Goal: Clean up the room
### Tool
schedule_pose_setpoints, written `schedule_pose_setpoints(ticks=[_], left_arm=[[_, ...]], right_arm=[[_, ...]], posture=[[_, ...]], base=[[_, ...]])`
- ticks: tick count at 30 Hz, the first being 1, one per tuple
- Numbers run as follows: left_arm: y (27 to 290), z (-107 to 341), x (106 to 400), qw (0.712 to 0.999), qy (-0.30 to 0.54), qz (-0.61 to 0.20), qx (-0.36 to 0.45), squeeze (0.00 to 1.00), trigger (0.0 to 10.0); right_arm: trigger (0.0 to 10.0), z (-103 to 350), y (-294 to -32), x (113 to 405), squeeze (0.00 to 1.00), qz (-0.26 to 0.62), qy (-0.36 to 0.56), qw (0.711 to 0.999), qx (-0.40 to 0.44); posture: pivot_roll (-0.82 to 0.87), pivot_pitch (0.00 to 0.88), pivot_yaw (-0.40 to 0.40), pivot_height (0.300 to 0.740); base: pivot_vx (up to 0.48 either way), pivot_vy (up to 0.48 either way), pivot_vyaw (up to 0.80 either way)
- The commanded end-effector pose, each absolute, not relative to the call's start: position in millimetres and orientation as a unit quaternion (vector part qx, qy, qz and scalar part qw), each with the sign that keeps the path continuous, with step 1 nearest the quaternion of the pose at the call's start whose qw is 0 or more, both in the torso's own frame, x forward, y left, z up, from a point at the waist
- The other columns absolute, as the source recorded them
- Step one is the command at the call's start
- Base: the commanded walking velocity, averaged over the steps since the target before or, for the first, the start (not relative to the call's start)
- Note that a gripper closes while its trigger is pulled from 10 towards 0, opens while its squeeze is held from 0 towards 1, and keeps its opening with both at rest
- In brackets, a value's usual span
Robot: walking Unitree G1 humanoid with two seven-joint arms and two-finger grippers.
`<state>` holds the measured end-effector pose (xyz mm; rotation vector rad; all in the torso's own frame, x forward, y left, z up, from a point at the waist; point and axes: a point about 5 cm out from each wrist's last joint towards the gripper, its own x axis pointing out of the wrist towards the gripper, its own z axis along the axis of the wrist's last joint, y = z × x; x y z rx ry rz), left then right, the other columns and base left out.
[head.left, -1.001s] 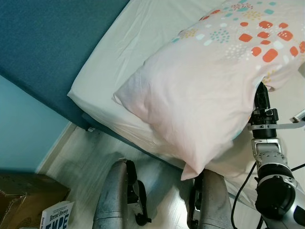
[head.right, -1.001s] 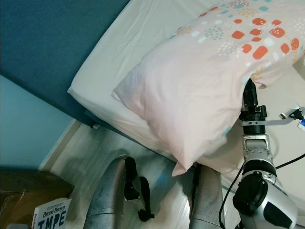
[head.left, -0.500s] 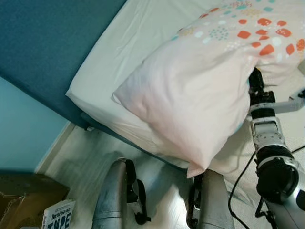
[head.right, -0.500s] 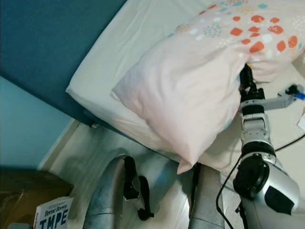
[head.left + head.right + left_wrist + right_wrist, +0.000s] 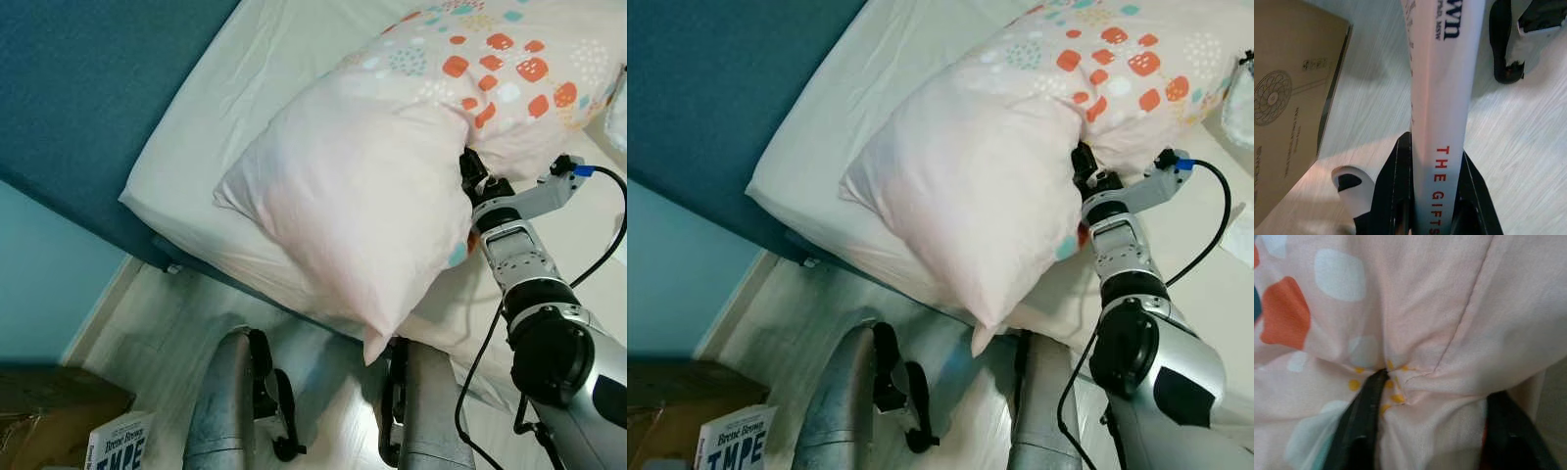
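1. Right hand: the two black fingers stand apart with a fold of the pillow's cloth bunched between them; the hand presses into the pillow's side, so it grips the pillow
2. Right arm: silver, reaching up from the lower right to the pillow, with a black cable looping beside the wrist
3. Pillow: pale pink with orange, teal and white spots at its far end; it lies on the bed, one corner hanging over the mattress edge above the floor
4. Bed: white sheet, with a dark blue headboard along its left side
5. Left hand: fingers closed on the spine of a white book bearing red letters "THE GIFTS", held above the pale wooden floor
6. Cardboard box: on the floor just beside the book
7. Robot's legs: two grey legs standing on the floor at the foot of the mattress edge
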<state>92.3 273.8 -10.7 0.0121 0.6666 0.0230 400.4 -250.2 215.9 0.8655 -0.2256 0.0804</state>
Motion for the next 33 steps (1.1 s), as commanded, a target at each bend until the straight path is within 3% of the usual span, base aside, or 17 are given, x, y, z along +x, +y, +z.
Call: schedule_pose_setpoints(ticks=[1, 11, 16, 20, 23, 24, 25, 29, 33], left_arm=[[274.0, -22.1, 78.1, 0.933, 0.357, 0.030, -0.008, 0.00, 10.0], [270.5, -30.8, 98.2, 0.939, 0.342, 0.045, -0.019, 0.00, 10.0], [274.6, -29.8, 121.1, 0.946, 0.316, 0.063, -0.023, 0.00, 10.0], [282.9, -18.7, 160.5, 0.960, 0.267, 0.085, -0.029, 0.00, 10.0], [285.4, -10.9, 185.7, 0.966, 0.239, 0.092, -0.030, 0.00, 10.0], [287.6, -1.8, 206.9, 0.972, 0.213, 0.098, -0.033, 0.00, 10.0], [287.4, 3.1, 217.7, 0.974, 0.200, 0.099, -0.036, 0.00, 10.0], [284.9, 10.8, 238.2, 0.977, 0.181, 0.104, -0.047, 0.00, 10.0], [280.7, 16.5, 253.9, 0.978, 0.168, 0.107, -0.057, 0.00, 10.0]], right_arm=[[0.0, 200.4, -246.3, 398.2, 0.00, 0.038, -0.085, 0.896, 0.433], [0.0, 204.4, -258.5, 393.7, 0.00, 0.050, -0.103, 0.908, 0.402], [0.0, 196.4, -255.6, 392.3, 0.00, 0.052, -0.084, 0.927, 0.363], [0.0, 182.8, -242.0, 391.5, 0.00, 0.075, -0.050, 0.947, 0.309], [0.0, 189.4, -227.6, 393.8, 0.00, 0.131, -0.069, 0.940, 0.309], [0.0, 214.3, -208.5, 395.0, 0.00, 0.230, -0.127, 0.916, 0.304], [0.0, 228.1, -200.4, 394.2, 0.00, 0.270, -0.153, 0.900, 0.306], [0.0, 240.7, -188.9, 394.8, 0.00, 0.301, -0.164, 0.894, 0.290], [0.0, 230.4, -188.0, 398.8, 0.00, 0.264, -0.127, 0.918, 0.266]], posture=[[0.24, 0.511, 0.071, 0.588], [0.19, 0.449, 0.026, 0.588], [0.16, 0.377, -0.009, 0.588], [0.14, 0.301, -0.030, 0.588], [0.13, 0.248, -0.037, 0.588], [0.12, 0.213, -0.042, 0.588], [0.10, 0.173, -0.044, 0.588], [0.08, 0.131, -0.047, 0.588], [0.06, 0.085, -0.042, 0.588]], base=[[0.000, 0.000, 0.00], [0.000, 0.000, 0.00], [0.000, 0.000, 0.00], [0.000, 0.000, 0.00], [0.000, 0.000, 0.00], [0.000, 0.000, 0.00], [0.000, 0.000, 0.00], [0.000, 0.000, 0.00], [0.000, 0.000, 0.00]])
